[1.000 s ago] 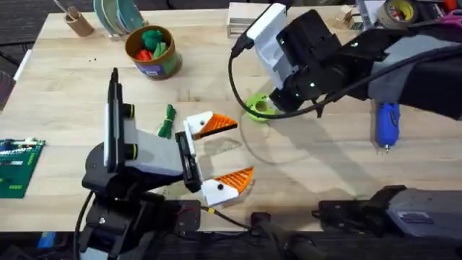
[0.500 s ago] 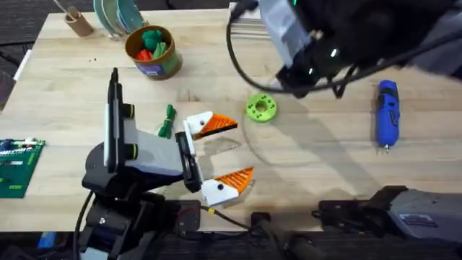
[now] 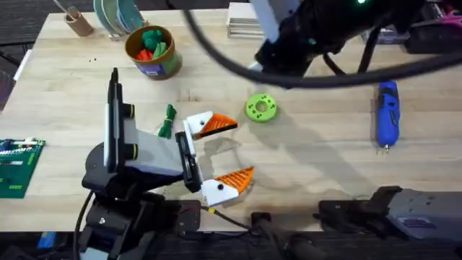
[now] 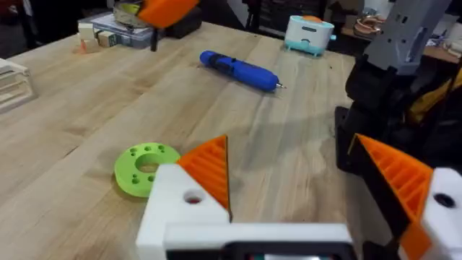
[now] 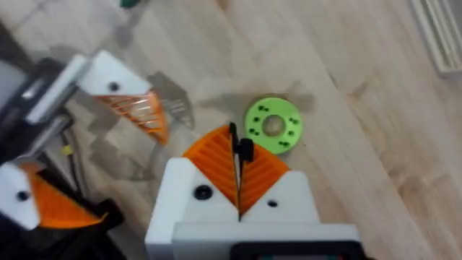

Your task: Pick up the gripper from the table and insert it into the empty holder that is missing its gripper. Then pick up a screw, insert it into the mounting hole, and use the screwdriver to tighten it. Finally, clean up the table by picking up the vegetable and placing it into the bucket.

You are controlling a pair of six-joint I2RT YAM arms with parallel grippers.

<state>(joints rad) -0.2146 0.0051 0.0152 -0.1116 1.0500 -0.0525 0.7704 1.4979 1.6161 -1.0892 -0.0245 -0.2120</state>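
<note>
My left gripper [image 3: 229,150] [image 4: 289,141] rests open on the table. Both of its white holders [image 3: 196,124] [image 4: 180,206] carry an orange ribbed gripper tip [image 3: 219,124] [image 4: 209,170]. My right gripper [image 5: 238,166] [image 4: 162,9] hangs above the green disc [image 3: 260,108] [image 5: 273,126], shut on a small black screw [image 5: 240,148] that sticks out between its orange pads. The right arm [image 3: 325,29] shows dark and blurred at the far side. Right of centre lies the blue screwdriver [image 3: 387,123] [image 4: 238,70]. The green vegetable [image 3: 168,120] is beside the left arm. At the far left stands the bucket [image 3: 151,50].
A tan cup [image 3: 78,22] and stacked plates [image 3: 119,14] sit at the far left corner. A green circuit board [image 3: 18,166] lies at the left edge. A tape roll [image 3: 398,11] and a white box [image 3: 242,18] are at the far side.
The right arm has lifted off the green disc and moved up and away toward the far side. The disc is uncovered now. The left arm has not moved.
</note>
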